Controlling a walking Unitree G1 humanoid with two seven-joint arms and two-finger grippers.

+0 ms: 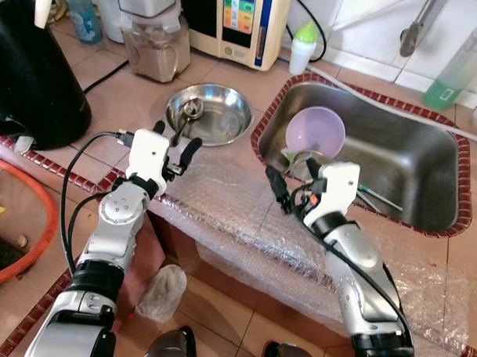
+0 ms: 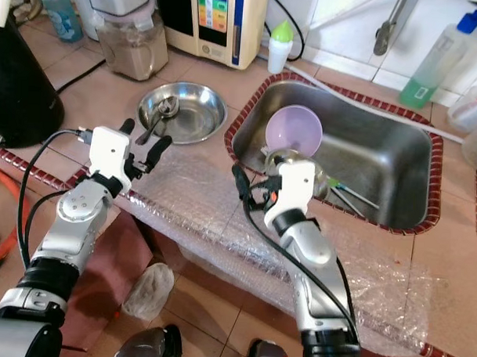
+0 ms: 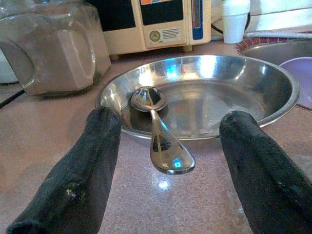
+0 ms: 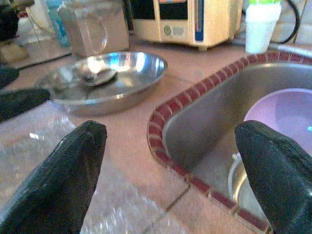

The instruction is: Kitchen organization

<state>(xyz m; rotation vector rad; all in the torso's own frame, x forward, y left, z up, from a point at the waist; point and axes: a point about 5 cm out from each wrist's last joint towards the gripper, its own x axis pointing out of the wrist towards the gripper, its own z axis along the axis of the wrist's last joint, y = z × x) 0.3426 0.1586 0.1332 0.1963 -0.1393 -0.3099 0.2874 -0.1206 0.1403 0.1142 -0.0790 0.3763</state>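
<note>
As seen in the left eye view, a steel bowl (image 1: 209, 113) is placed at upper centre of the frame on the tiled counter, with a spoon (image 1: 185, 122) leaning over its near rim; the left gripper (image 1: 177, 141) is held just before the handle end, fingers spread wide and nothing held. The right gripper (image 1: 287, 190) is poised at centre right by the near edge of the sink (image 1: 427, 161), where a purple bowl (image 1: 315, 130) is propped. In the right eye view the same layout is shown, shifted leftward. In the left wrist view the spoon handle (image 3: 168, 158) is seen jutting out over the rim between the two fingers (image 3: 73, 180), neither touching it. The spoon is judged light, rigid and slippery, so the overhanging handle should be pinched, near its broad end. In the right wrist view the right fingers (image 4: 58, 185) are spread wide, empty, above the sink's tiled edge, with the purple bowl at far right of the frame.
</note>
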